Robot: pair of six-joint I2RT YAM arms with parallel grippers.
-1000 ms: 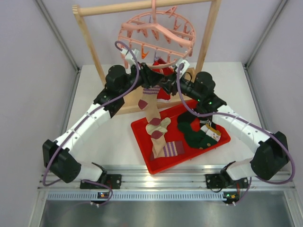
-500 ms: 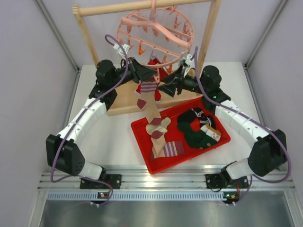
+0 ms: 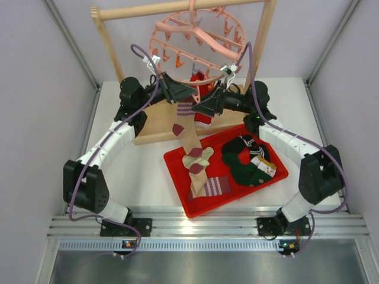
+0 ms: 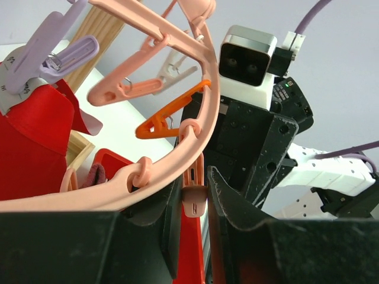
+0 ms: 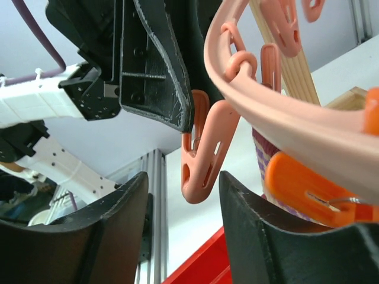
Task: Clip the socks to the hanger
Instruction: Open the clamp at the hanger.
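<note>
- The hanger (image 3: 192, 26) is the round pink ring at the far side. It is hooked over the top bar of the wooden rack (image 3: 111, 52), and pegs dangle from its rim.
- The left gripper (image 4: 194, 180) is raised to the near rim of the ring. In its wrist view you see its fingers (image 4: 228, 204) closed in on a pink peg (image 4: 194, 201), one against each side.
- The right gripper (image 5: 182, 177) faces the left one from the right, just beside it. Its jaws stand wide apart. In its wrist view a pink peg hangs in the gap and touches neither finger, with a finger of the left gripper at the peg's top end.
- The tan sock (image 3: 190, 139) has purple patches. Its striped cuff is up just below the two grippers, and its foot drapes down onto the red tray (image 3: 177, 168). You cannot tell what holds the cuff.
- The red sock (image 3: 203, 115) hangs just right of the tan cuff. The left wrist view shows it beneath a lilac peg (image 4: 50, 56).
- The orange peg (image 4: 169, 115) hangs from the ring between the lilac peg and the gripped one.
- The red tray sits on the white table (image 3: 136, 171), nearer to you than the rack.
- The tray holds a dark green sock (image 3: 240, 170) and a black sock with white stripes (image 3: 256, 151).
- At the tray's near corner lies a second tan sock (image 3: 210, 186), its striped cuff showing.
</note>
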